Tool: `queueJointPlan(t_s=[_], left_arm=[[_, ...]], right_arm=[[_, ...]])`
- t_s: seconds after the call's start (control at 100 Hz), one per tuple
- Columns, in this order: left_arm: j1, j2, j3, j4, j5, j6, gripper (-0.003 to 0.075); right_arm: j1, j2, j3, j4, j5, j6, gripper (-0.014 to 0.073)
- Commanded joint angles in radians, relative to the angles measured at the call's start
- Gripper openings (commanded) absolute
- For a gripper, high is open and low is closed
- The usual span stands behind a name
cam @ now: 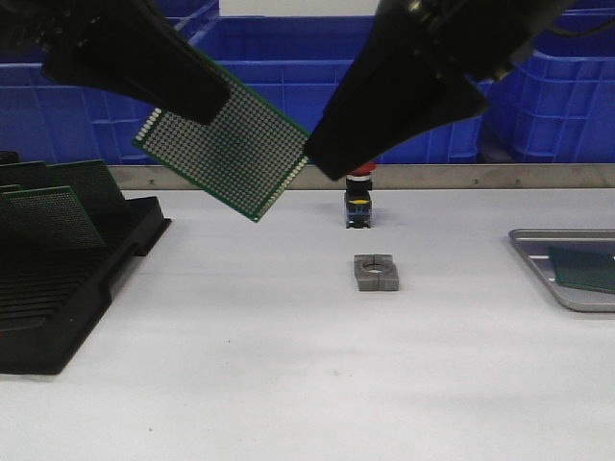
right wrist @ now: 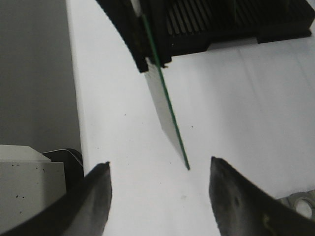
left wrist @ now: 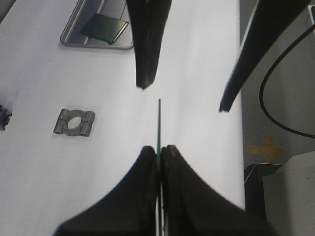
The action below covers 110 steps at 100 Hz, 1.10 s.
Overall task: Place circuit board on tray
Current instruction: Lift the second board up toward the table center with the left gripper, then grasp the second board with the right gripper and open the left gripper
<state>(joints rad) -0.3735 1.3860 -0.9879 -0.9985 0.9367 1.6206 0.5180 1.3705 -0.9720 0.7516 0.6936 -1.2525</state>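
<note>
Green fibreglass, dotted with plated holes, is what the left tool (cam: pixel 187 96) has clamped by one corner: the circuit board (cam: pixel 231 144) hangs tilted in the air above the white surface (cam: pixel 288 384), between the two arms. The left wrist view shows it edge-on, pinched tight between the closed fingers (left wrist: pixel 142 172).

The right tool (right wrist: pixel 160 189) stands wide apart, its fingers on either side of the board's free lower corner and not touching it. This looks like a handover, so the judgement is simple: bring the right fingers further onto the board so they take a good bite of its edge, close squarely on the flat faces, and only then let the left side release. A grip on the bare corner tip would probably let the board swing or slip.

The tray (cam: pixel 538 259) lies at the far right of the surface, well apart from the board, and already carries another green board (cam: pixel 586 269); the new one should be set down beside or flat on it, not on the rim.

A grey metal clamp block (cam: pixel 376 272) and a small red-topped button unit (cam: pixel 359 202) sit mid-surface under the carry path, low enough, it seems, to clear. The black slotted rack (cam: pixel 67 279) with more boards stands left; blue bins (cam: pixel 538 96) line the back.
</note>
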Motion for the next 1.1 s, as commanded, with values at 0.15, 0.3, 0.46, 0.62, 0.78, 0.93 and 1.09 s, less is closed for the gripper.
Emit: queueJointPlan(t_s=[0.15, 0.3, 0.46, 0.62, 0.78, 0.93, 1.09], left_arm=[[-0.011, -0.027, -0.032, -0.072, 0.047, 0.038, -0.002], [-0.011, -0.027, -0.032, -0.072, 0.047, 0.038, -0.002], [-0.011, -0.027, -0.032, -0.072, 0.043, 0.038, -0.002], [-0.011, -0.027, -0.032, -0.072, 0.03, 0.038, -0.0018], [-0.011, -0.027, -0.034, -0.072, 0.02, 0.038, 0.0148], [-0.011, -0.027, -0.034, -0.072, -0.009, 0.038, 0.0478], [0.004, -0.041, -0.045, -0.054, -0.067, 0.038, 0.0526]], right_arm=[[0.034, 0.031, -0.022, 0.111, -0.091, -0.013, 0.0453], [0.039, 0.036, -0.022, 0.137, -0.099, -0.013, 0.0413], [0.039, 0.036, -0.022, 0.172, -0.099, -0.013, 0.0063], [0.039, 0.036, -0.022, 0.203, -0.09, -0.013, -0.0119], [0.039, 0.036, -0.022, 0.204, -0.079, -0.013, -0.0121], [0.035, 0.036, -0.022, 0.204, -0.055, -0.012, -0.0121], [-0.037, 0.036, -0.016, 0.204, -0.003, 0.029, -0.0121]])
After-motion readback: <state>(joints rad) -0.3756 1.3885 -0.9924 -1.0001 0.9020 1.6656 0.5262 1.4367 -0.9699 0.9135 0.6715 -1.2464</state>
